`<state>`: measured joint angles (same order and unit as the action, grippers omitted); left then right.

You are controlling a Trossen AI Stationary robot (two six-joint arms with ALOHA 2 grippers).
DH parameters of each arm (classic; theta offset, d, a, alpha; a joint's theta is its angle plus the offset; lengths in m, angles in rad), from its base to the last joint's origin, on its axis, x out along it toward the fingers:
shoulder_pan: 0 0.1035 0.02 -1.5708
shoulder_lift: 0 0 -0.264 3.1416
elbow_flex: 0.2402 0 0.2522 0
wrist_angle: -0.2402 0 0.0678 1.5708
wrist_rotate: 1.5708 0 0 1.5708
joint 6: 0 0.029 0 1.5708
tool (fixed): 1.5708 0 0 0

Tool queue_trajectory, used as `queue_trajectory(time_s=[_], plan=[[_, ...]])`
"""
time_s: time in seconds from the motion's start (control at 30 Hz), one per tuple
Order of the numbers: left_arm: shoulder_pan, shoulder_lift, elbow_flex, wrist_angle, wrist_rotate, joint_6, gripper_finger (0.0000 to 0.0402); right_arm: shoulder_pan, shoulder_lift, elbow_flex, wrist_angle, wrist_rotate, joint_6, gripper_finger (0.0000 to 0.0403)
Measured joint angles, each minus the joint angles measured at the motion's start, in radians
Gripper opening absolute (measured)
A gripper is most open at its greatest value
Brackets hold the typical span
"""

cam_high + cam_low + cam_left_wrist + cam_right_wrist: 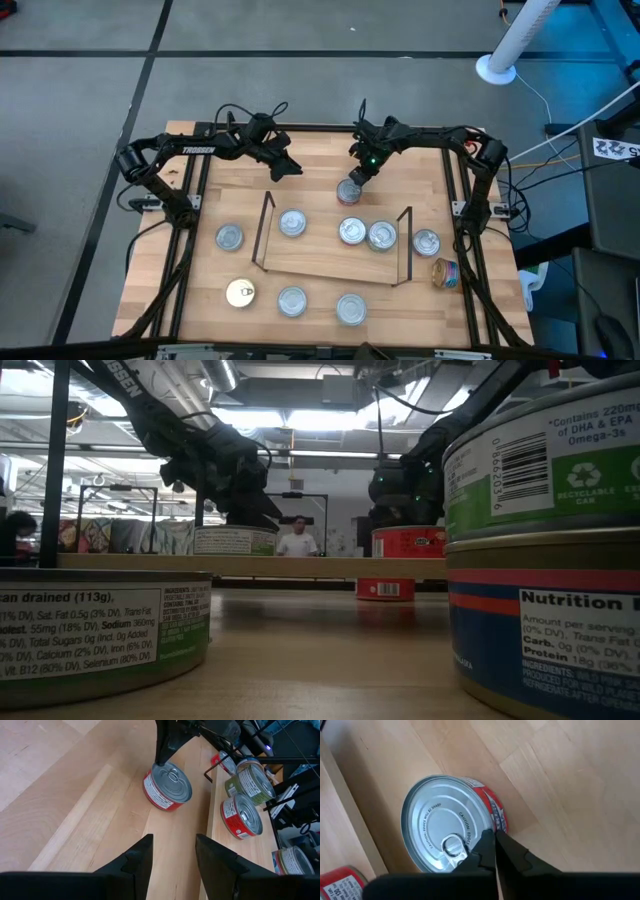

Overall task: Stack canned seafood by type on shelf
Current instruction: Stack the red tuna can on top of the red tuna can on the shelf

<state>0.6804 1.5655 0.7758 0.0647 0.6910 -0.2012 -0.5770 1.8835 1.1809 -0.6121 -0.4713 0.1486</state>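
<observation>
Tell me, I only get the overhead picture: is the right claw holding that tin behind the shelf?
Observer: No. Its wrist view shows the right gripper shut, with its tips at the tin's rim, beside the pull tab.
Visitor: What kind of tin?
Observer: Red side label, silver lid.
Visitor: And the left claw?
Observer: The left gripper is open, holds nothing, and points toward that tin.
</observation>
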Motion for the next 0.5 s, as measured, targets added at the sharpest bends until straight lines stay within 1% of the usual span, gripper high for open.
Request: queue_trajectory(time_s=[0.37, 0.5], plan=[[0.0, 0.0, 0.0, 0.0, 0.0, 0.0, 0.0143, 0.0, 0.0, 0.0, -0.002, -0.001, 0.0, 0.0001], [0.0, 0.0, 0.0, 0.0, 0.0, 0.0, 0.0143, -0.001, 0.002, -0.003, 0.008, -0.044, 0.001, 0.0001]])
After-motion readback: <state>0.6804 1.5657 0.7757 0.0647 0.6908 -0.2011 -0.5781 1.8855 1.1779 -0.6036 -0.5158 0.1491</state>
